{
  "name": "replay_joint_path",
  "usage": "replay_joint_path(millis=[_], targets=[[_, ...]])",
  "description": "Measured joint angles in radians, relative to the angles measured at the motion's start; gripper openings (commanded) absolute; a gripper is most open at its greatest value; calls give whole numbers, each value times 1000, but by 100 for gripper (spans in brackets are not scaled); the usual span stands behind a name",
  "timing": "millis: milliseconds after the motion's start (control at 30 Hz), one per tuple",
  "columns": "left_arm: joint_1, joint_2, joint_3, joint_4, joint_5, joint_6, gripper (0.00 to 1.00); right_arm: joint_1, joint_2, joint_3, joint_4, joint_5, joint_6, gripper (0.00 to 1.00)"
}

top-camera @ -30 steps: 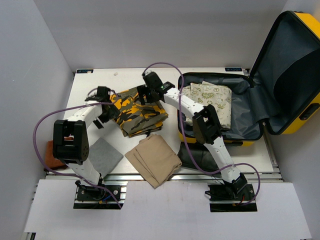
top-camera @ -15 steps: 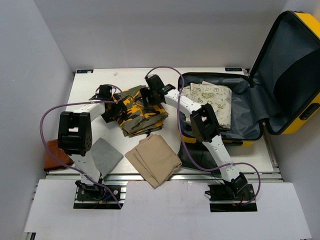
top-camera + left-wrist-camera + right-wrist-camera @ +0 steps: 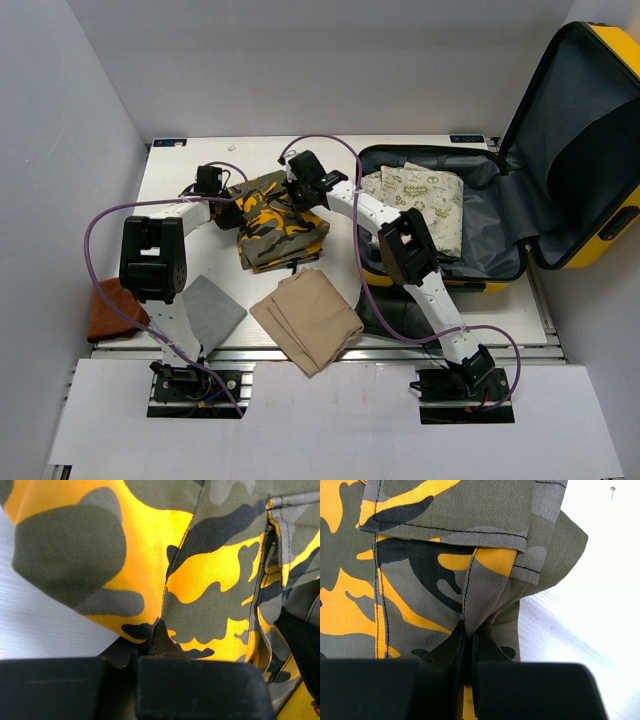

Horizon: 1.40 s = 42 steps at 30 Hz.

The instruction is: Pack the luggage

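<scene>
Left gripper [image 3: 150, 641] clamped on camo garment [image 3: 283, 228], edge far from luggage [image 3: 572, 128] | right gripper [image 3: 468, 636] clamped on edge nearer luggage | luggage open, garment just to its left | risk: thin pinches may slip in a lift; folds sag, snag luggage rim

Left arm [image 3: 150, 265] and right arm [image 3: 405, 250] rise from bases at the near edge of the table [image 3: 180, 170], elbows bent, forearms reaching toward its far edge. Left gripper [image 3: 228, 210] and right gripper [image 3: 298, 192] face each other, each with jaws pinched together on a fold of camouflage cloth [image 3: 272, 228].
</scene>
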Motion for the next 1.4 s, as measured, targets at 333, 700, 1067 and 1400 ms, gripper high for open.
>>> replay_joint_path(millis=[333,700,1067,1400], targets=[[-66,-172,7,19,104,85,0,2,-236,-148,-17,44,-39,0],[-226,-463,123,187,240,140,0,20,-926,-573,226,240,-104,0],[-639,1,685,185,399,151,0,-67,-1439,-925,128,783,-124,0],[-720,131,680,88,344,69,0,-169,-1469,-993,-6,853,14,0]])
